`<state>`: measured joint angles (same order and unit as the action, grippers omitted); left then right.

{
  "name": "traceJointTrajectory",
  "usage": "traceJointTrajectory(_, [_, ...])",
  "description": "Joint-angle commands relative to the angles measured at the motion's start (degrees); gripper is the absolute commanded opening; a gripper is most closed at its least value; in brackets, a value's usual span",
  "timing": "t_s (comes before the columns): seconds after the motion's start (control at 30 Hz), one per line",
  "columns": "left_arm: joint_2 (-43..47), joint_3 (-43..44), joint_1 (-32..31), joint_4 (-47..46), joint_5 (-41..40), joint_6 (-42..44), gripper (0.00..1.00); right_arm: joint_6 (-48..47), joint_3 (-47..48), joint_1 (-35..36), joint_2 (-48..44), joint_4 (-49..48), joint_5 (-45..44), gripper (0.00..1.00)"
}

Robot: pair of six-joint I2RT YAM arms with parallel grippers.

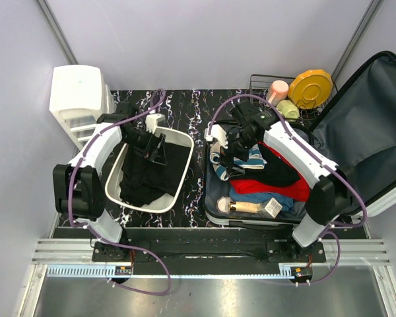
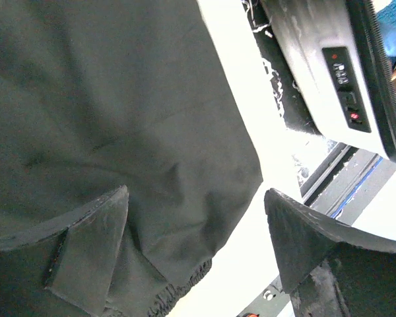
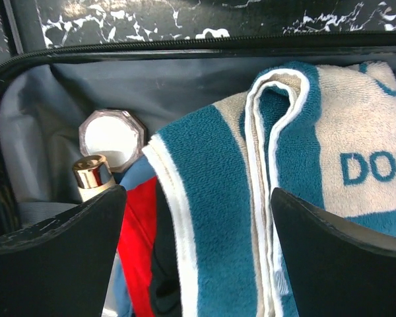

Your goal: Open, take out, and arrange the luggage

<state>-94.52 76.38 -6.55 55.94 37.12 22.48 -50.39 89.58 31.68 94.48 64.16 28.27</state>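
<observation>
The luggage lies open on the right of the table, its base (image 1: 213, 206) packed with clothes and its grey-lined lid (image 1: 376, 132) leaning up at the right. My right gripper (image 1: 230, 158) hovers open over a folded teal-and-white towel (image 3: 251, 198) at the far end of the base; the towel lies below and between the fingers (image 3: 59, 257) without being pinched. My left gripper (image 1: 157, 150) stands open over a black garment (image 2: 119, 119) that lies in the white tub (image 1: 185, 140). Nothing is gripped between its fingers (image 2: 303, 238).
In the luggage lie a red garment (image 3: 135, 238), an octagonal white jar (image 3: 112, 139), a gold-capped bottle (image 3: 92, 175) and a small box (image 1: 272, 207). A white drawer unit (image 1: 79, 99) stands at the back left. A wire rack holding a yellow plate (image 1: 310, 87) and a pink cup (image 1: 277, 89) stands at the back right.
</observation>
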Motion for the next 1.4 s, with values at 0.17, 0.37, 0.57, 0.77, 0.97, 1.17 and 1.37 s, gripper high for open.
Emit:
traceJointTrajectory(0.17, [4.08, 0.97, 2.50, 0.49, 4.62, -3.49, 0.88, -7.35, 4.02, 0.22, 6.59, -0.08, -3.48, 0.98])
traceJointTrajectory(0.37, [4.87, 0.44, 3.29, 0.22, 4.80, -3.67, 0.88, -4.20, 6.74, -0.22, 9.05, -0.79, -3.05, 0.81])
traceJointTrajectory(0.57, [4.78, 0.17, 4.96, 0.13, 5.06, -3.85, 0.88, -2.43, 10.43, -1.62, 11.86, 1.84, -0.76, 0.45])
traceJointTrajectory(0.77, [4.52, 0.35, 6.46, 0.13, 5.15, -4.29, 0.88, -2.52, 12.46, -2.24, 13.98, 4.22, -0.85, 0.15])
traceJointTrajectory(0.97, [4.26, 0.61, 9.27, 0.13, 5.85, -4.46, 0.88, -2.69, 11.68, -2.33, 13.81, 3.79, -1.90, 0.76])
traceJointTrajectory(1.17, [4.17, 0.35, 9.80, 0.13, 5.77, -4.46, 0.87, -2.26, 9.30, -2.24, 15.82, -0.08, -4.80, 0.56])
traceJointTrajectory(1.37, [4.78, -0.70, 10.68, -0.40, 6.38, -5.34, 0.87, -0.24, 10.87, -2.50, 17.58, -0.79, -5.42, 0.44])
